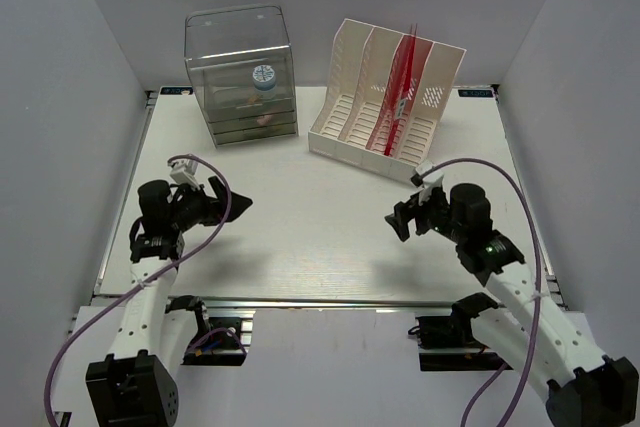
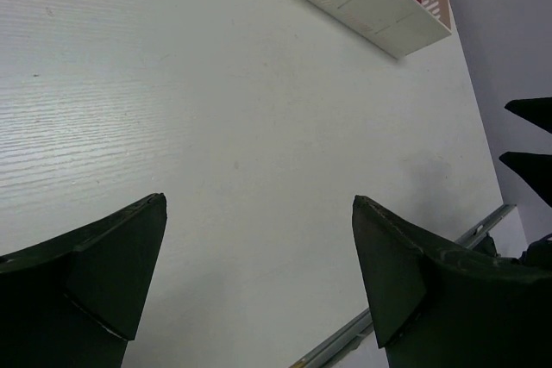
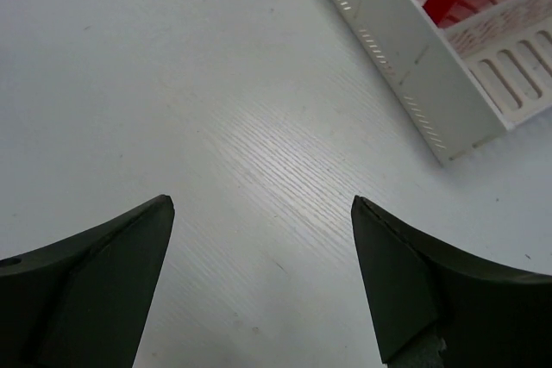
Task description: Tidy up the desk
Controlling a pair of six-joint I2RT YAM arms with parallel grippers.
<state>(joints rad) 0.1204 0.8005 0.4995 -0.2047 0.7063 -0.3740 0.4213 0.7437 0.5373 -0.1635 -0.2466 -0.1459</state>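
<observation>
Jaws on both sides are spread wide with nothing between them. The left arm (image 1: 160, 212) and right arm (image 1: 470, 215) hover over the near half of the tabletop (image 1: 320, 237), tips pointing toward each other. That big white tabletop spans pretty much the whole booth. At the far edge there's a white file rack (image 1: 350, 112) with a red folder (image 1: 400, 82) standing in it. Just left of that is a clear drawer box (image 1: 240, 57) with small stuff inside.

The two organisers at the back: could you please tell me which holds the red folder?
The white slotted file rack, back right: the red folder stands in it. The clear drawer box has none.
</observation>
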